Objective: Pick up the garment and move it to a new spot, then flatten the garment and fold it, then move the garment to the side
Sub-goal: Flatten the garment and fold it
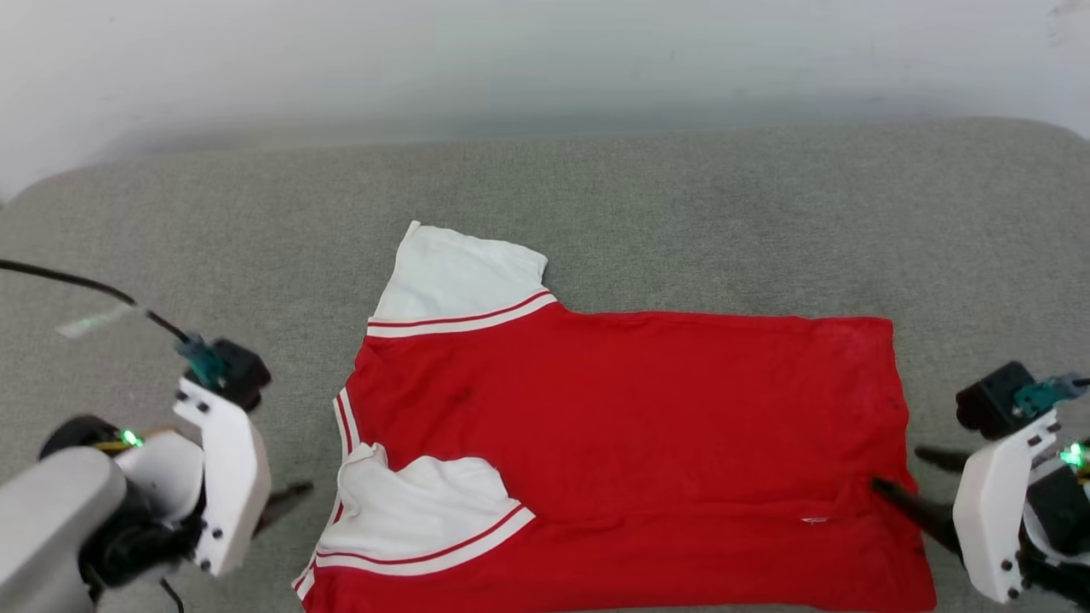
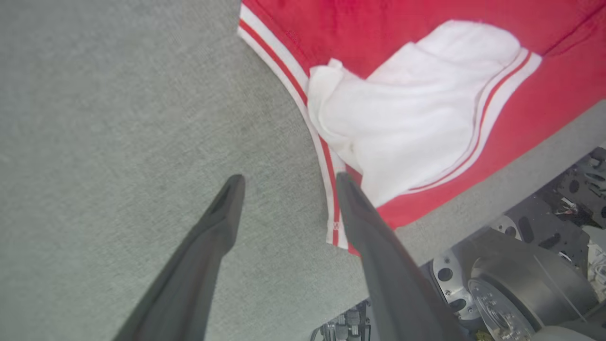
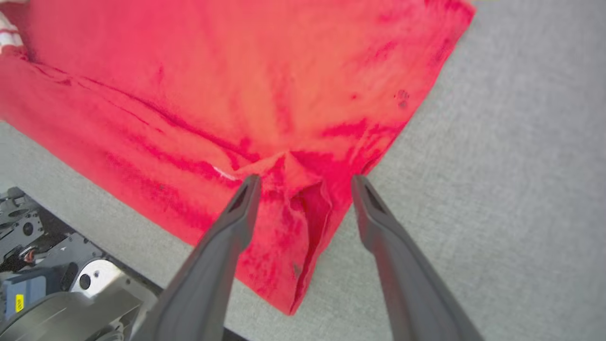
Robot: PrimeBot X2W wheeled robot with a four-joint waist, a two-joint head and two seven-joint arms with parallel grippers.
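The garment (image 1: 630, 443) lies spread on the grey cloth-covered table (image 1: 681, 221), a red shirt with its white sleeves at the left and its hem at the right. The near sleeve (image 2: 407, 113) is folded in over the red body. My left gripper (image 2: 289, 180) stands open at the garment's near left corner, one finger beside the striped trim (image 2: 331, 189), nothing between the fingers. My right gripper (image 3: 307, 180) is open over the near right corner, with a puckered fold of red cloth (image 3: 303, 189) lying loose between the fingertips. In the head view the left gripper (image 1: 285, 502) and right gripper (image 1: 898, 468) flank the garment.
The table's front edge (image 2: 473, 208) runs just below the garment, with the robot's grey base (image 2: 521, 284) beneath it. A pale wall (image 1: 545, 60) stands behind the table. Bare grey surface lies left, right and behind the garment.
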